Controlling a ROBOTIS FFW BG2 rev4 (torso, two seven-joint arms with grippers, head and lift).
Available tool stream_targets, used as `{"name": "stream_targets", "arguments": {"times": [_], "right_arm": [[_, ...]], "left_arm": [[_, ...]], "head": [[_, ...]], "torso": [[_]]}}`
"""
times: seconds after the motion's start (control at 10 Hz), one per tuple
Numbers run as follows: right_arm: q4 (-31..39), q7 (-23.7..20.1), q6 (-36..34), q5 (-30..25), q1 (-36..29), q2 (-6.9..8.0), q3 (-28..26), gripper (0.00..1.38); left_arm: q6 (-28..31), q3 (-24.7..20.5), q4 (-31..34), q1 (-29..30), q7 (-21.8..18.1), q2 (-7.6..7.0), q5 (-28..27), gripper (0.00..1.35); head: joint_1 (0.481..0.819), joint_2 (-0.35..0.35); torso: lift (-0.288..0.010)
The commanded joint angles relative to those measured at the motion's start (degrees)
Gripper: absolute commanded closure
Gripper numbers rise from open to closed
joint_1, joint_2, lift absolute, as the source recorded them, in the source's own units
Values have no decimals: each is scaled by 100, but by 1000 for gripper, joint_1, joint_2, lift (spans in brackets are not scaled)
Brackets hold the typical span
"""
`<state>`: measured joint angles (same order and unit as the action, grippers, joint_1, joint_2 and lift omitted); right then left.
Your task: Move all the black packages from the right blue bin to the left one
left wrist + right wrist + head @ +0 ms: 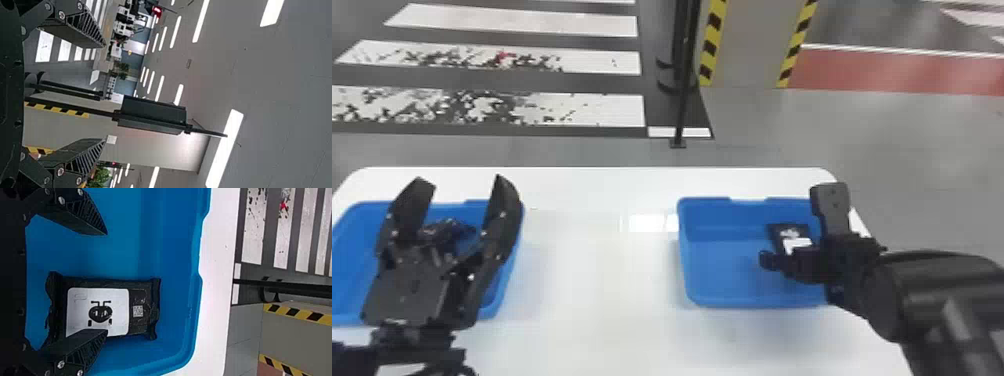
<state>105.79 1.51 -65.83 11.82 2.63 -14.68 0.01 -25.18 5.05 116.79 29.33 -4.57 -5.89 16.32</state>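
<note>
See the left tool (462,181) nearest, spread and empty, above the left blue bin (352,260) toward nine o'clock on the worktop (592,300). Find the right tool (106,282) at four o'clock, released over the right blue bin (722,270). Judge this as lining up to pick; next, straddle the black package (111,301), lying near that bin's two o'clock, then clench and lift. Note its white label (84,313), bug-like figure (100,312) and square code (138,311).
</note>
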Motion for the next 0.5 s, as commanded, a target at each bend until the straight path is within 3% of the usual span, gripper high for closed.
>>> {"name": "stream_targets", "arguments": {"times": [0.0, 0.4], "right_arm": [[-11, 95, -181, 18, 19, 9, -1, 159], [-180, 341, -336, 189, 61, 44, -35, 223]], "left_arm": [[0, -2, -1, -8, 0, -9, 2, 202], [-42, -36, -1, 20, 0, 0, 25, 202]], "head": [[695, -119], [695, -130]], "torso": [[-132], [-132]]}}
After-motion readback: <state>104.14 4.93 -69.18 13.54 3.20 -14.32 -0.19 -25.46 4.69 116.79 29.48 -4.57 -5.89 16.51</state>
